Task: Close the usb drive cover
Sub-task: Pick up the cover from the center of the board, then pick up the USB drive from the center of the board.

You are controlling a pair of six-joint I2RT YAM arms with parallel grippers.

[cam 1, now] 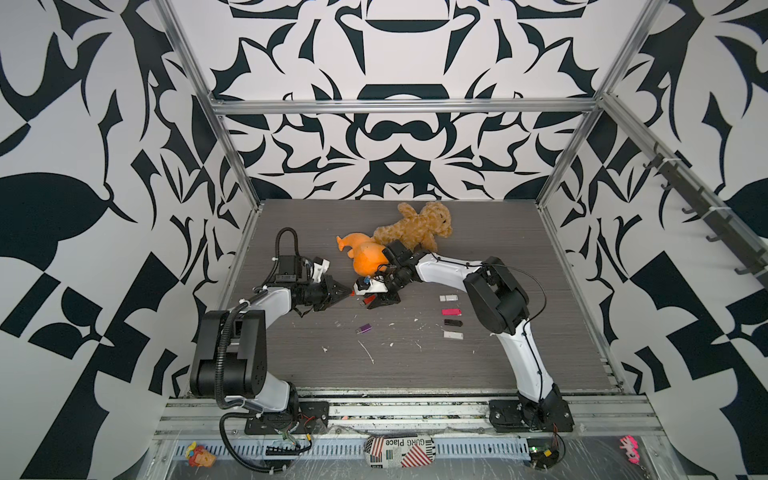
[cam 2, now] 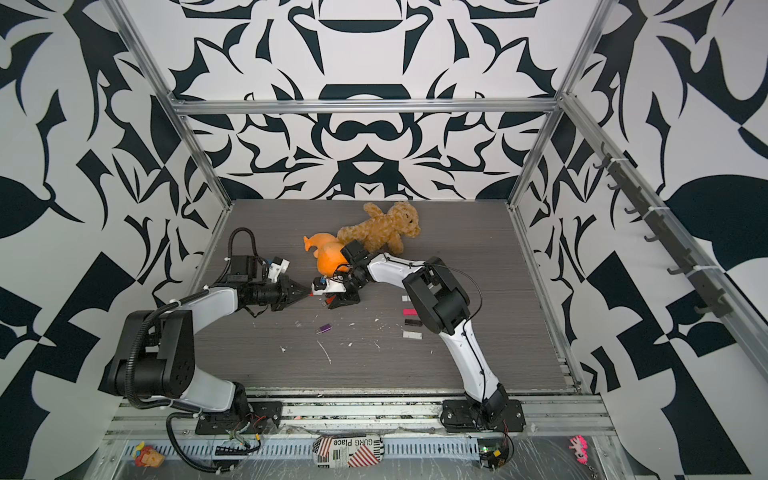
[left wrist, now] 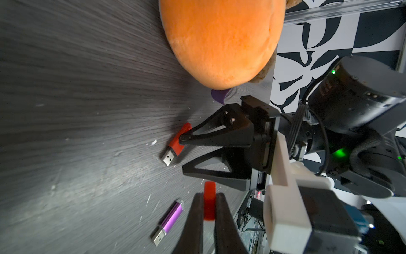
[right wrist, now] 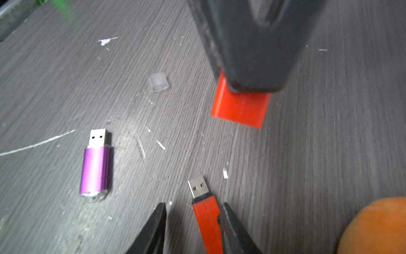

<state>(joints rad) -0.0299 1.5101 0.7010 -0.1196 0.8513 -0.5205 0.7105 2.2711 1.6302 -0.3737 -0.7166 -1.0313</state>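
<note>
My left fingers point(left wrist: 194, 222) pinch the red cap point(left wrist: 209, 203) to fit it; my right fingers point(right wrist: 232, 228), open, bracket the drive point(right wrist: 206, 216) to steady it.

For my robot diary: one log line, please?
left gripper: jaws shut on red cap | right gripper: jaws open around red USB drive

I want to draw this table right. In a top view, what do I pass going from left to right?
left gripper, pinching the red cap → purple USB drive → teddy bear → pink USB drive
</note>
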